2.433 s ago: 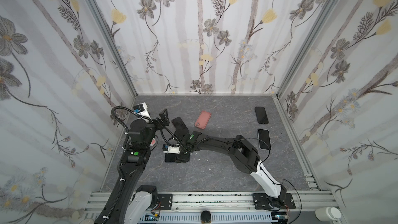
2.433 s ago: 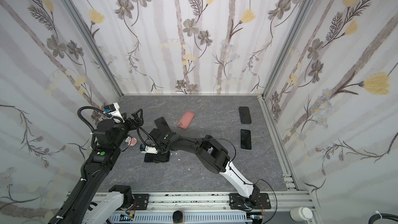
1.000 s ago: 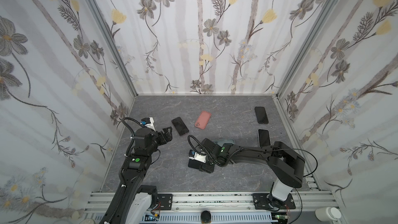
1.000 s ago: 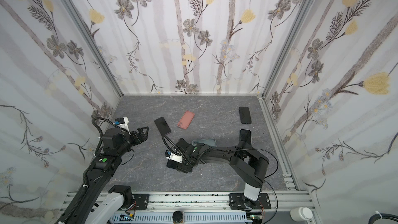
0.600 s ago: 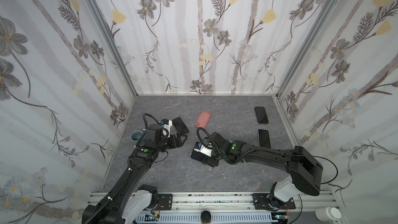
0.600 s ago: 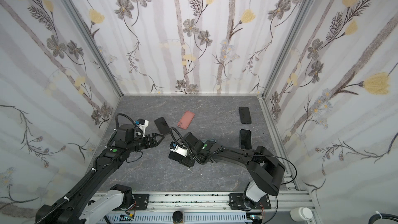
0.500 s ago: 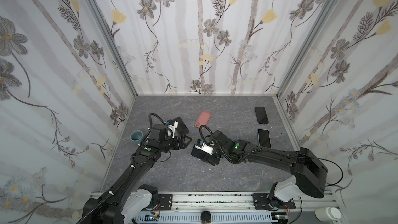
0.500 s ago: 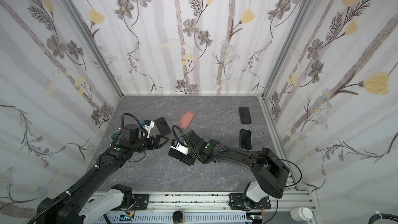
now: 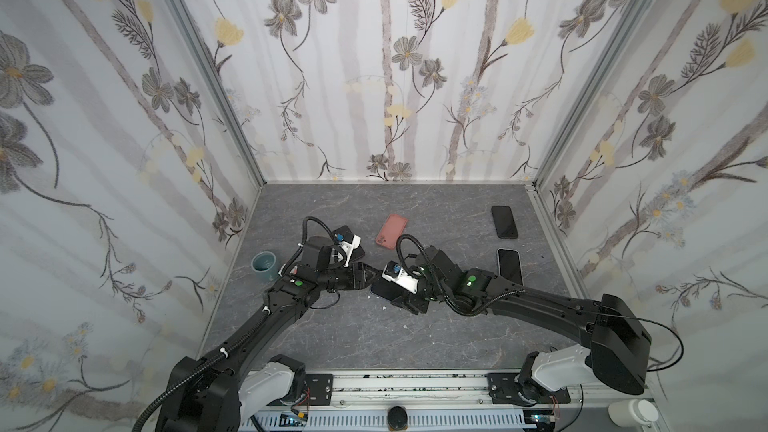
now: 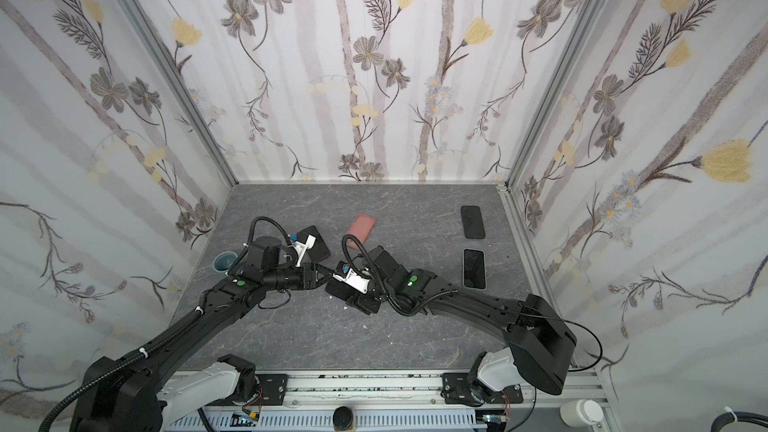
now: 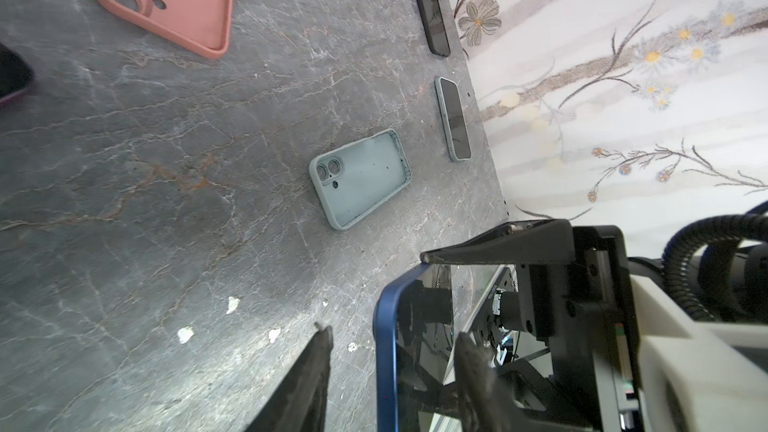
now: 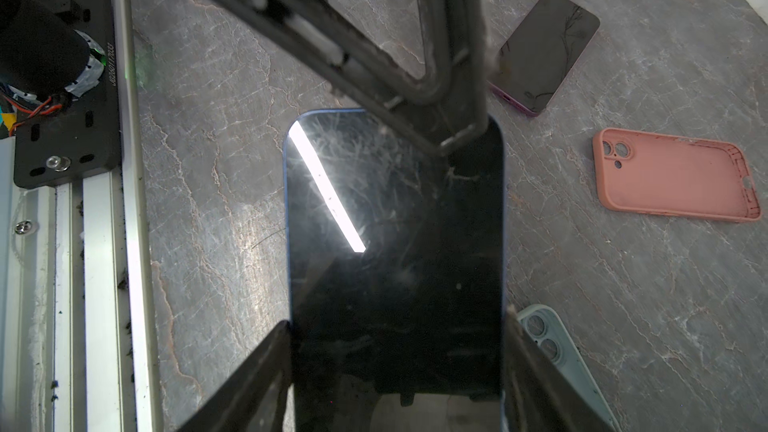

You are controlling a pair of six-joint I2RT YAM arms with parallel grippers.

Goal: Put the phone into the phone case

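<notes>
A blue-edged phone [image 12: 395, 222] with a dark screen is held well above the grey floor, and my right gripper [image 12: 397, 317] is shut on its two long sides. My left gripper [image 11: 392, 332] has come in from the left at the phone's [image 11: 411, 326] free end. One finger [image 11: 320, 363] stands apart from the blue edge and the other [image 11: 473, 367] lies over the screen. A pale green phone case [image 11: 359, 178] lies open side up beside the right gripper. A pink case [image 9: 391, 231] lies further back. In both top views the two grippers meet mid-floor.
A black phone [image 9: 504, 222] and a pale-framed phone [image 9: 509, 268] lie by the right wall. A dark phone with a purple edge [image 12: 540, 51] lies behind my left wrist. A teal cup [image 9: 264, 265] stands by the left wall. The rail [image 12: 104, 243] runs along the front.
My left arm has swung in from the left wall to the phone's free end and its jaws have narrowed. The right gripper has kept hold of the phone, lifting it and carrying it to the right.
</notes>
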